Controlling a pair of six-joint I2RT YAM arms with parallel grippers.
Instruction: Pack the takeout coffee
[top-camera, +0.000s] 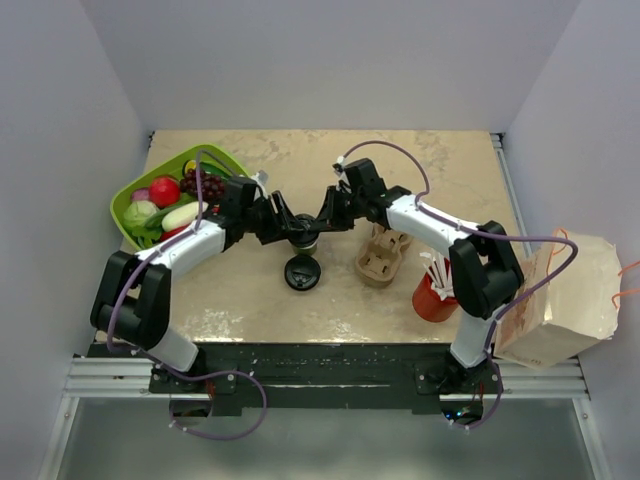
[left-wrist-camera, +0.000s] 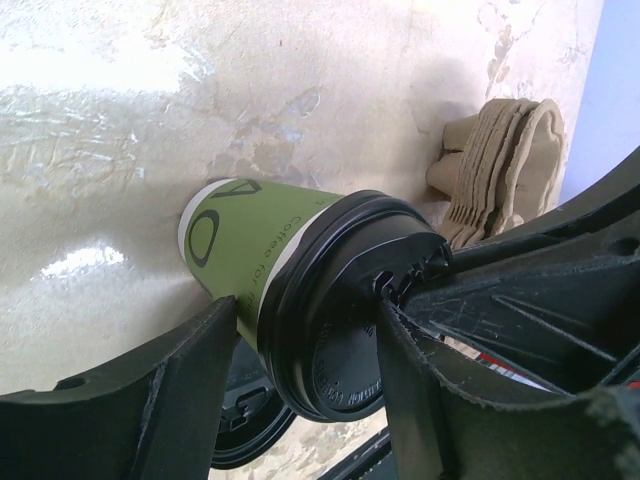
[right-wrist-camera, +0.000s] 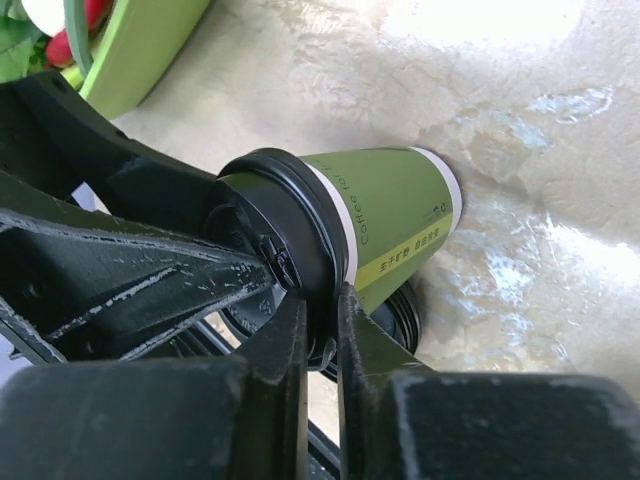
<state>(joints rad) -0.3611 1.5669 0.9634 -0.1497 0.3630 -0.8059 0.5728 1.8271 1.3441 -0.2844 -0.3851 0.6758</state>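
The takeout coffee (top-camera: 305, 241), a small green paper cup (left-wrist-camera: 245, 245) with a black lid (right-wrist-camera: 255, 215), stands at the middle of the table between both arms. My left gripper (left-wrist-camera: 305, 315) straddles it, one finger against the green wall and the other against the lid's edge. From the opposite side my right gripper (right-wrist-camera: 320, 305) is nearly shut, pinching the lid's rim between its fingertips. In the top view the left gripper (top-camera: 285, 228) and right gripper (top-camera: 322, 222) meet over the cup. Whether the cup's base rests on the table I cannot tell.
A loose black lid (top-camera: 302, 272) lies just in front of the cup. A brown cardboard cup carrier (top-camera: 382, 257) sits to the right, then a red cup with white straws (top-camera: 435, 295) and a paper bag (top-camera: 560, 300). A green basket of produce (top-camera: 175, 200) stands at the left.
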